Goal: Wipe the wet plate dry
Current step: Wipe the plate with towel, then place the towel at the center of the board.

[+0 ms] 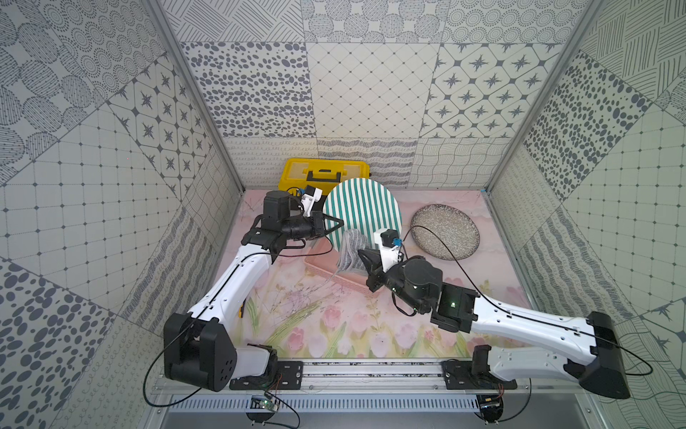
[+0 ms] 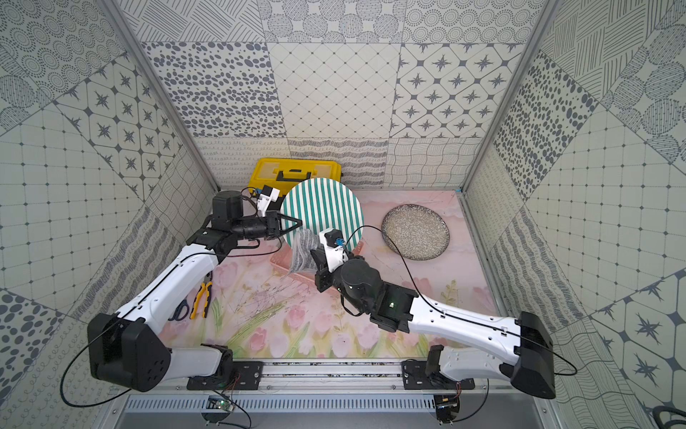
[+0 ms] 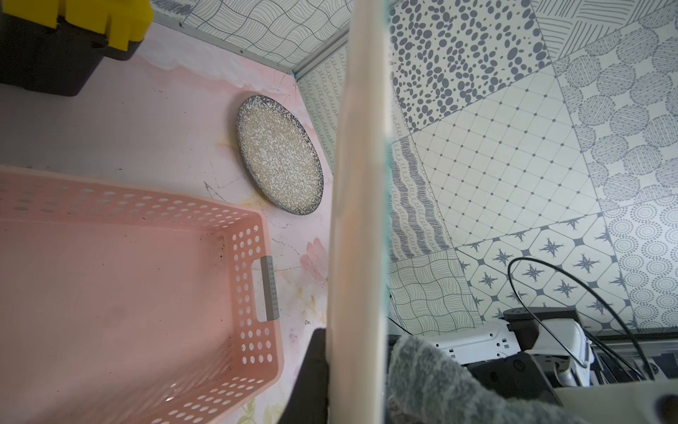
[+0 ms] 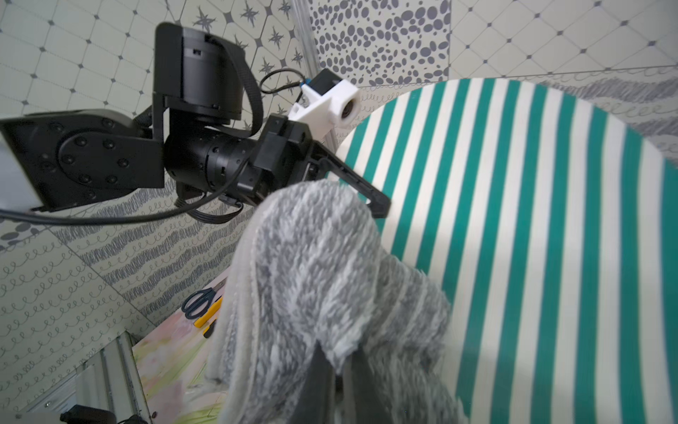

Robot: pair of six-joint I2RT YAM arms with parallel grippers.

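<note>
Yellow-handled pliers [image 2: 202, 297] and dark scissors [image 2: 180, 310] lie far left on the tabletop [image 1: 334, 327], beside your left arm and well apart from both claws.

Your left claw [image 1: 336, 224] is clamped on the left rim of the striped plate [image 1: 365, 208]. One finger lies across the green-and-white face, and in the left wrist view the plate shows edge-on. The yellow toolbox [image 1: 324, 172] sits behind it at the back wall, partly hidden by the plate.

You're holding the striped plate off the tabletop, stood nearly on edge with its striped face turned toward your right arm, above the pink basket [image 3: 249, 279]. Can't tell wet or dry from any view.

The grey towel [image 4: 323, 275] is bunched against the lower left part of the striped face, just beside the left claw's finger. Your right claw [image 4: 339, 358] is pinched closed on a fold of that towel, which hides only the tips of its fingers.

Far right, a speckled plate [image 1: 445, 232] lies flat on the tabletop near the right wall, apart from the basket.
</note>
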